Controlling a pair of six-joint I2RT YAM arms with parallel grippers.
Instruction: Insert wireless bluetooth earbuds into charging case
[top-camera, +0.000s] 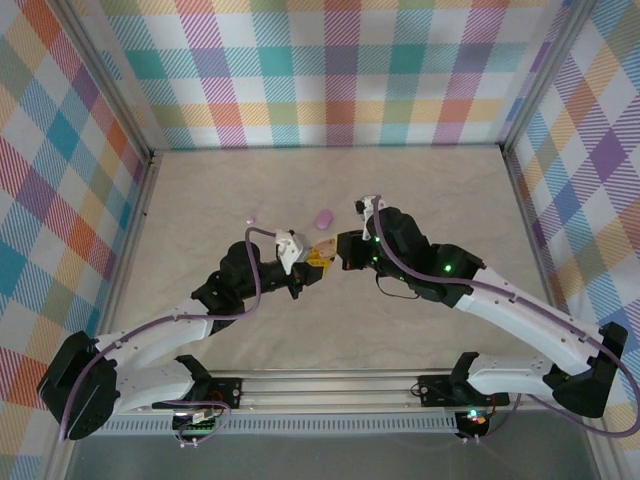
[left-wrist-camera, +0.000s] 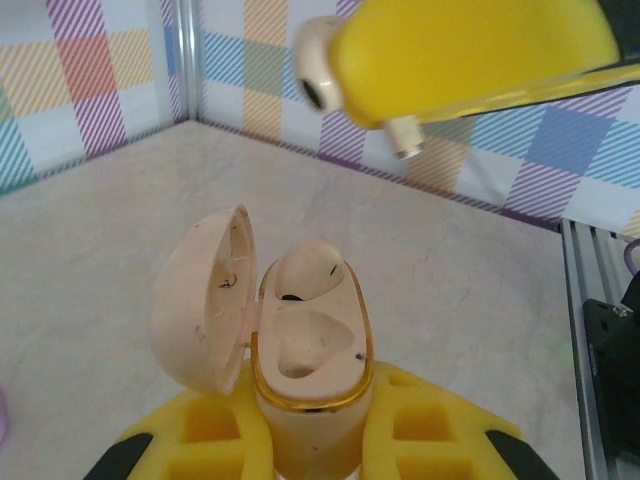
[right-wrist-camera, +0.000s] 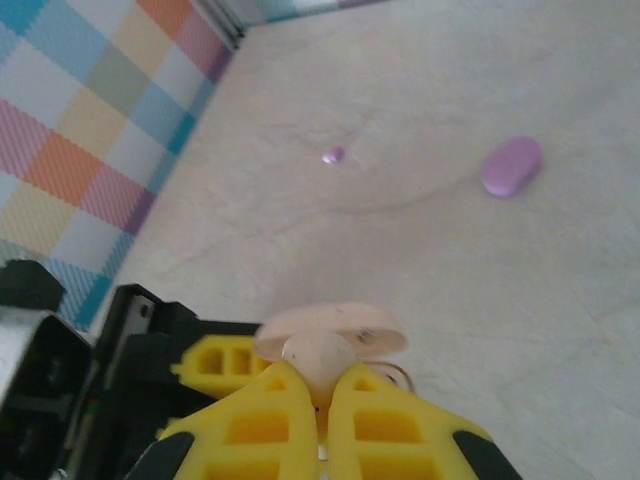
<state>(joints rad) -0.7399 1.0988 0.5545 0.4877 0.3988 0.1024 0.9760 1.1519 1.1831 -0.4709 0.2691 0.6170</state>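
The left arm (top-camera: 235, 285) reaches from its base at the near left corner up and inward to the middle of the tabletop (top-camera: 420, 190), and the right arm (top-camera: 450, 270) stretches in from the near right to meet it, so the two wrists almost face each other. The left jaws are closed tight on the lower body of a cream charging case (left-wrist-camera: 310, 380), holding it upright above the tabletop with its lid (left-wrist-camera: 200, 300) swung open to one side. One cream earbud (left-wrist-camera: 305, 268) sits in the far socket; the near socket is bare. The right jaws are pinched shut on a second cream earbud (left-wrist-camera: 312, 55), which hangs just above and beyond the open case, stem pointing down, not touching it. On the tabletop farther back lie a closed purple case (right-wrist-camera: 512, 166) and, well apart to its left, a single purple earbud (right-wrist-camera: 333, 154).
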